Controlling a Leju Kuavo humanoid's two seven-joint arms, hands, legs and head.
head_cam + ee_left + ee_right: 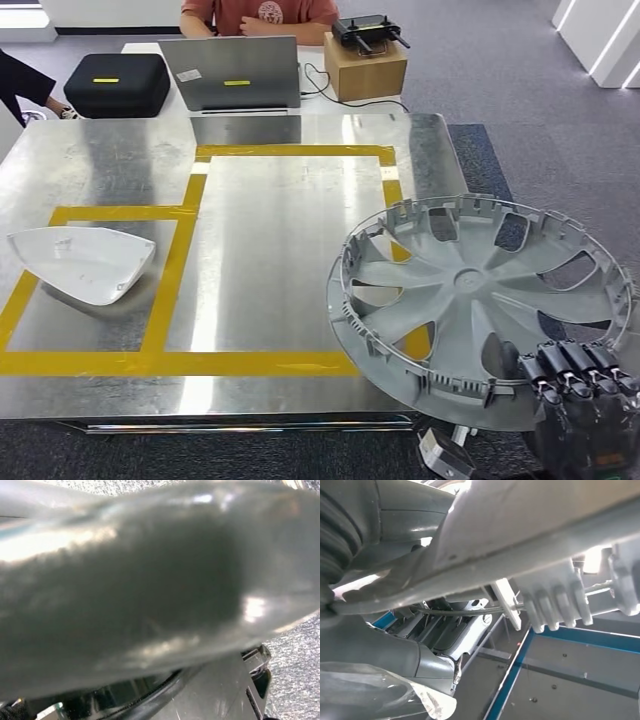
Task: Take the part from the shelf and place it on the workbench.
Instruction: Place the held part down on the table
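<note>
A grey wheel cover [483, 300] hangs tilted over the front right corner of the metal workbench [279, 230], partly past its edge. My right hand [581, 390] grips its near rim, dark fingers curled over the edge. In the right wrist view the rim [546, 535] runs across the picture, clamped by the hand [376, 645] with its thick grey thumb. Whether the cover touches the bench I cannot tell. The left wrist view is taken up by a blurred grey shape [151, 590], and how my left hand stands cannot be made out.
A white shell-shaped part [83, 262] lies in the left yellow-taped box. Beyond the bench are a laptop [234, 72], a black case [117, 82], a cardboard box [366, 65] and a seated person [256, 15]. A plug [441, 455] hangs near my right hand.
</note>
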